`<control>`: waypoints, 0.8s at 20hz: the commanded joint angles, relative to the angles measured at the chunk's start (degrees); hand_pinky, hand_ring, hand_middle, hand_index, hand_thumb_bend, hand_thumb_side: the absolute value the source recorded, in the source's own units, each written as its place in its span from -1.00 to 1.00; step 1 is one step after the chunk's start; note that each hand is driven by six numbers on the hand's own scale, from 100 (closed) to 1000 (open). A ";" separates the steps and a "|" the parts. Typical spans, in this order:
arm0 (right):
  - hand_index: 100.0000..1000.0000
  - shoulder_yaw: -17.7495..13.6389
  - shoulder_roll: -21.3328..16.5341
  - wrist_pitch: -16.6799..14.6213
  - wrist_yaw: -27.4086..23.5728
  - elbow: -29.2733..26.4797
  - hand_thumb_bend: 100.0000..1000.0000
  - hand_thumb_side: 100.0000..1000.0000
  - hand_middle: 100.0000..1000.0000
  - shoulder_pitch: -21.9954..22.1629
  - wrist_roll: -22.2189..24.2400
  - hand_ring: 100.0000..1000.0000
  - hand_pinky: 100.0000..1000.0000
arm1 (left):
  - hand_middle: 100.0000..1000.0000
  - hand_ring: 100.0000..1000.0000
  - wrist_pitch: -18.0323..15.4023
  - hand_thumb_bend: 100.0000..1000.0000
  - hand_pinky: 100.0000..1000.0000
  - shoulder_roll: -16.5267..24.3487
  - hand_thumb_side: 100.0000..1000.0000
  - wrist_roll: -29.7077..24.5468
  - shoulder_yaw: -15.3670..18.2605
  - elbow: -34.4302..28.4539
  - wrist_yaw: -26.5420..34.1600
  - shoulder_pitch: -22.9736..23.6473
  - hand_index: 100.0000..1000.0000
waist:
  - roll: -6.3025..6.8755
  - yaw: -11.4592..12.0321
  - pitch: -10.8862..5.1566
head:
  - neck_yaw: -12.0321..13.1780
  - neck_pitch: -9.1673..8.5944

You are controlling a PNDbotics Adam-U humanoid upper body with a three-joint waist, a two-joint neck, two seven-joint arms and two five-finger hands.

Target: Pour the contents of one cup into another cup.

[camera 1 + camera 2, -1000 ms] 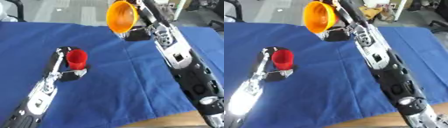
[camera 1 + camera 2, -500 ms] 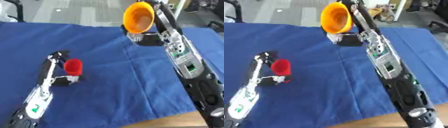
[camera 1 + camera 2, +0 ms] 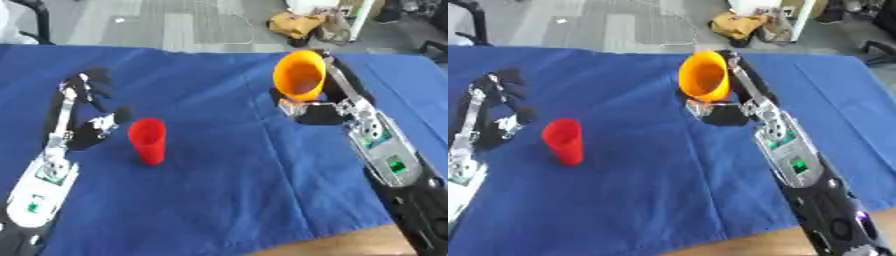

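Mid-cloth, right hand (image 3: 337, 95) grips orange cup (image 3: 299, 75) — left hand (image 3: 87, 107) open beside red cup (image 3: 148, 141).

A deep blue cloth (image 3: 219, 190) covers the tabletop from 9 o'clock across to 3 o'clock, lightly creased, its near edge running askew at 5 o'clock, where a strip of bare wooden tabletop (image 3: 350, 245) shows. Beyond the cloth, towards 12 o'clock, lies a grey floor (image 3: 175, 25) marked in a faint grid. On that floor at 1 o'clock sits a yellowish-brown heap (image 3: 297, 22) (what it is cannot be made out), just beside a white upright piece of furniture (image 3: 363, 17). At 11 o'clock a dark curved bar (image 3: 37, 12) rises from the cloth's far edge. The light is even and soft.
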 commanded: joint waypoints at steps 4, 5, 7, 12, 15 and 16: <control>-0.40 -0.13 0.85 -0.30 2.60 11.81 -1.00 -0.65 -0.74 -3.36 -1.18 -0.51 -0.46 | 0.13 0.02 2.59 0.75 -0.32 1.06 0.56 -3.44 0.17 -7.41 7.01 0.48 0.55 | 0.81 1.10 -0.62 | -1.00 -0.47; -0.39 -0.30 1.53 -0.56 3.58 13.77 -0.97 -0.61 -0.72 -4.16 -2.45 -0.47 -0.44 | 0.13 0.02 3.00 0.73 -0.32 0.89 0.57 -3.95 -0.08 -8.08 7.91 0.69 0.55 | 0.95 1.34 -0.60 | -1.18 -0.46; -0.34 -0.43 2.62 -1.36 5.60 16.99 -0.92 -0.56 -0.65 -5.69 -4.81 -0.37 -0.40 | 0.12 0.02 3.74 0.71 -0.32 0.55 0.57 -4.80 -0.40 -9.18 9.22 1.06 0.55 | 1.15 1.76 -0.59 | -1.49 -0.44; -0.19 -0.55 4.18 -3.40 11.83 20.93 -0.65 -0.38 -0.46 -7.77 -9.17 -0.13 -0.24 | 0.11 0.02 4.73 0.69 -0.33 -0.38 0.58 -5.86 -0.86 -11.02 10.53 1.99 0.55 | 1.40 2.32 -0.57 | -1.96 -0.54; 0.08 -0.41 4.32 -4.52 16.07 21.42 -0.24 -0.13 -0.19 -7.83 -10.19 0.09 -0.04 | 0.11 0.01 4.95 0.68 -0.33 -0.66 0.59 -6.26 -1.02 -11.34 10.55 2.55 0.55 | 1.35 2.33 -0.56 | -2.06 -0.60; 0.16 -0.42 4.32 -4.83 17.35 21.59 -0.08 -0.04 -0.11 -7.77 -10.39 0.17 0.04 | 0.10 0.01 4.99 0.68 -0.33 -0.72 0.59 -6.32 -1.01 -11.35 10.55 2.72 0.55 | 1.32 2.31 -0.58 | -2.04 -0.59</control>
